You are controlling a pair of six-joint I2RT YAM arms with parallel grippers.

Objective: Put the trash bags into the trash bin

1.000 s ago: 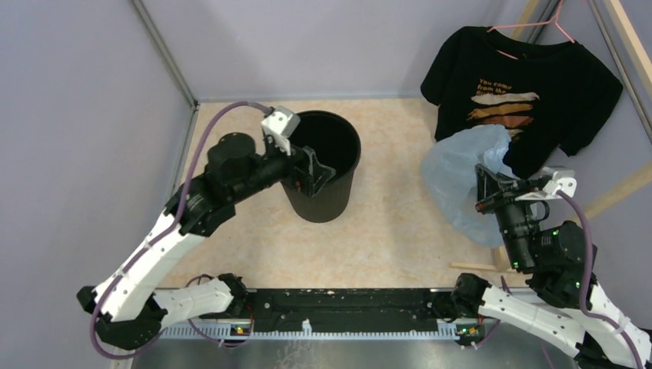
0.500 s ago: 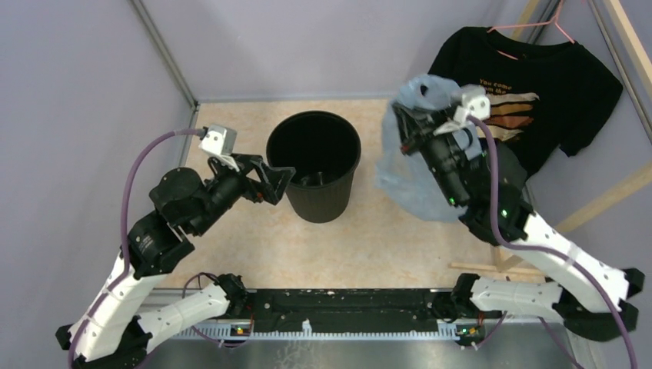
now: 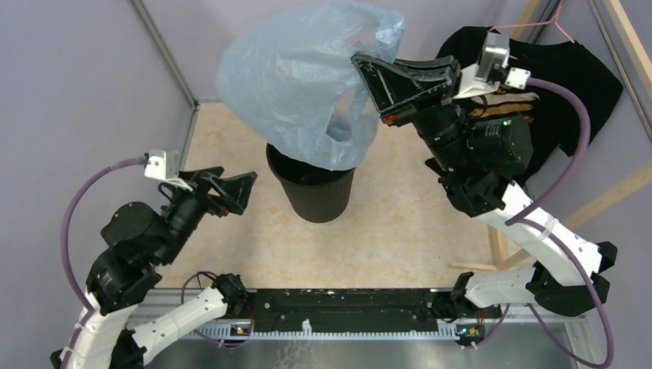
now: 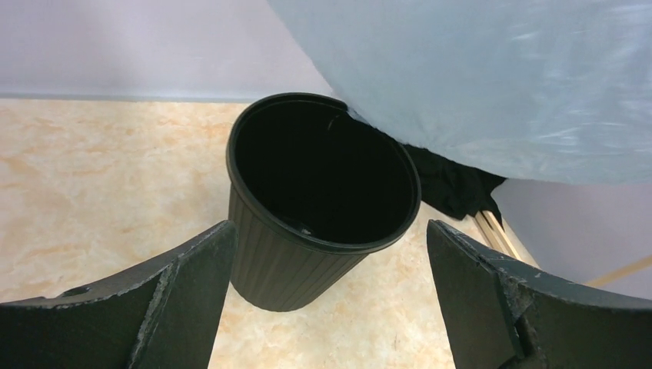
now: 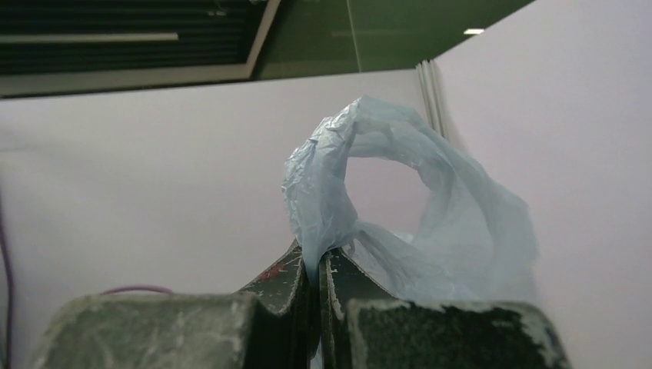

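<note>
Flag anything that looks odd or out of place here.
Nothing is spilled or damaged; the trash bin stands upright. Only oddity: a black T-shirt hanging at the back right, which has nothing to do with trash.

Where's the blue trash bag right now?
Top view: the light-blue trash bag hangs from the right claw, upper centre, its lower end over the far rim of the black trash bin.

No lettering can be read; the black T-shirt point(image 3: 603, 77) print is mostly hidden.

Pale lilac walls point(image 3: 92, 92) are boxing in a beige marbled tabletop point(image 3: 400, 238). Wooden slats point(image 3: 619, 190), maybe a frame, are leaning at the right.
</note>
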